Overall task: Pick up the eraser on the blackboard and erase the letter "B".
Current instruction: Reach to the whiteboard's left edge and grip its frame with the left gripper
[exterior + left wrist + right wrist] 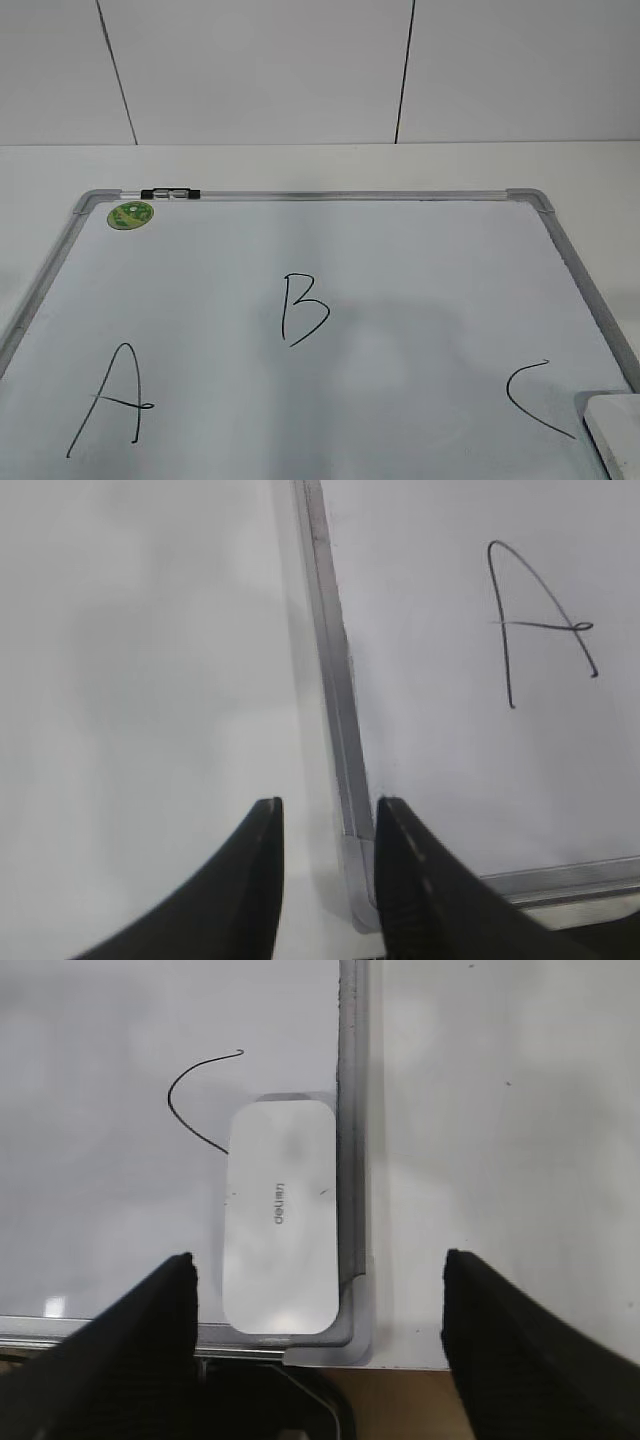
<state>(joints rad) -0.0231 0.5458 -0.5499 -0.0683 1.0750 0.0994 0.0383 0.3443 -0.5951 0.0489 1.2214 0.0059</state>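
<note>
The blackboard (330, 260), a white dry-erase board with a grey frame, lies flat on the table. The black letter "B" (303, 308) is drawn near its middle. The white eraser (280, 1215) lies in the board's near right corner against the frame; its edge shows in the exterior view (615, 425). My right gripper (320, 1290) is open and empty above the near end of the eraser. My left gripper (328, 825) is open and empty over the board's near left frame corner (355, 850). Neither gripper shows in the exterior view.
A black "A" (108, 400) is at the board's near left and a black "C" (535, 395) at the near right by the eraser. A green sticker (130, 214) and a marker holder (170, 193) sit at the far left. The table's wooden front edge (420, 1400) is close.
</note>
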